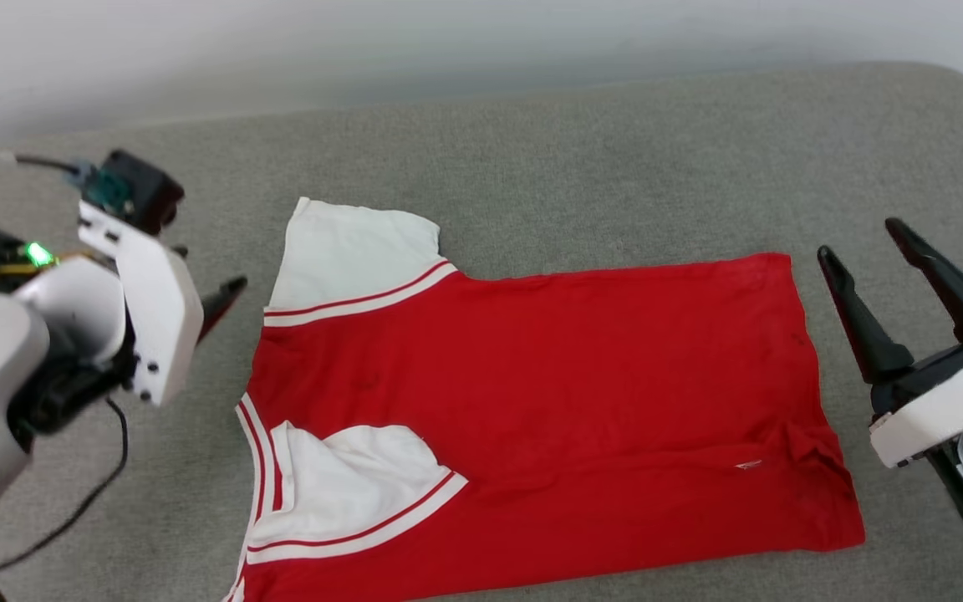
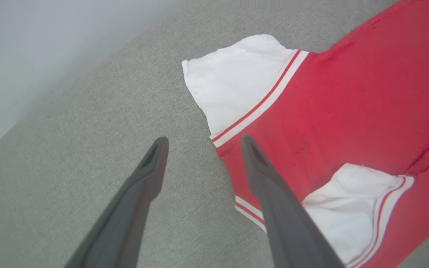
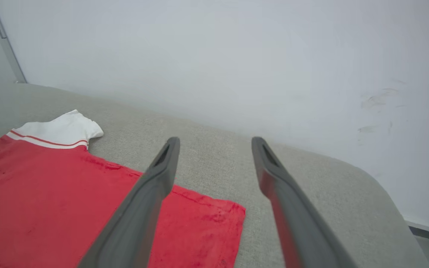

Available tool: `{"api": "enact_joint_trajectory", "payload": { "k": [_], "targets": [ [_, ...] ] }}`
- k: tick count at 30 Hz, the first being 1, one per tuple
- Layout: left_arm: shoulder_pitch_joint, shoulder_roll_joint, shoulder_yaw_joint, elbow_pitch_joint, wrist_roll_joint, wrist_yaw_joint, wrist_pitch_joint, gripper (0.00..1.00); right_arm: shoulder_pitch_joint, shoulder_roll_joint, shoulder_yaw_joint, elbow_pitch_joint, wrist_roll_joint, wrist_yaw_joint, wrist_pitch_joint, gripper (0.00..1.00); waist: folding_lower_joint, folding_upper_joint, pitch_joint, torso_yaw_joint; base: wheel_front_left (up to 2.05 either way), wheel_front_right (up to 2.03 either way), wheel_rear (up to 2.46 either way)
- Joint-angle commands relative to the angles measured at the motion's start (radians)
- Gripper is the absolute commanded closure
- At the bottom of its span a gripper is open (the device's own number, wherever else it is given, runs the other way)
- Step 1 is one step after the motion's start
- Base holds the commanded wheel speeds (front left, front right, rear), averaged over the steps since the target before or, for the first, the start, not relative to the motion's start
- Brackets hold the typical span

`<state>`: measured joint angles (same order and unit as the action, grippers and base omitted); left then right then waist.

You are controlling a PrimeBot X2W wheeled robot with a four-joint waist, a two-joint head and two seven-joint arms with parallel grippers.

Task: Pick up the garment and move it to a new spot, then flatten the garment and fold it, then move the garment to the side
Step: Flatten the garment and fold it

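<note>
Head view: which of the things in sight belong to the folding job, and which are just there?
Part of the job:
- garment, spread out flat, one sleeve folded onto the body
- left gripper, open, at the sleeve end
- right gripper, open, beside the hem

Just there:
- grey cushion under the garment
- white wall behind

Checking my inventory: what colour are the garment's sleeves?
Sleeves white, red-striped trim; clearest in left wrist view.

I see the garment (image 1: pixel 532 401): red shirt w/ white short sleeves + red-white stripe trim, spread mostly flat on grey padded surface (image 1: pixel 615 167), neck end left, hem right. Far sleeve (image 1: pixel 348 251) out flat, near sleeve (image 1: pixel 356 485) folded onto red body; wrinkles nr near hem corner.
</note>
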<state>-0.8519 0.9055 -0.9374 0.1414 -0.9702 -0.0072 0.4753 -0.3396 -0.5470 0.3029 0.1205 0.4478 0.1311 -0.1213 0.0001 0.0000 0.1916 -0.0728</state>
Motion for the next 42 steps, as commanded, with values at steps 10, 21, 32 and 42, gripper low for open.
{"api": "enact_joint_trajectory", "payload": {
  "k": [10,21,32,42],
  "targets": [
    [-0.243,-0.088,0.04,0.149,-0.037,-0.028,0.17,0.0,0.133,0.217,-0.187,-0.135,-0.176,-0.001,-0.135,0.0,-0.0001,0.0,0.147,-0.039,0.0,0.0,0.0],
    [-0.459,-0.142,0.054,0.265,-0.097,-0.037,0.416,0.0,0.102,0.289,-0.19,-0.24,-0.235,-0.001,-0.144,0.0,-0.0001,0.0,0.313,-0.1,0.0,0.0,0.0],
    [-0.519,-0.128,-0.016,0.353,-0.034,-0.047,0.533,0.0,0.05,0.316,-0.173,-0.265,-0.245,-0.001,-0.144,0.0,-0.0001,0.0,0.398,-0.149,0.0,0.0,0.0],
    [-0.471,-0.144,-0.056,0.4,-0.036,-0.082,0.53,1.0,0.023,0.313,-0.188,-0.252,-0.244,-0.001,-0.144,0.0,-0.0001,0.0,0.391,-0.153,0.0,0.0,0.0]
  ]
}}
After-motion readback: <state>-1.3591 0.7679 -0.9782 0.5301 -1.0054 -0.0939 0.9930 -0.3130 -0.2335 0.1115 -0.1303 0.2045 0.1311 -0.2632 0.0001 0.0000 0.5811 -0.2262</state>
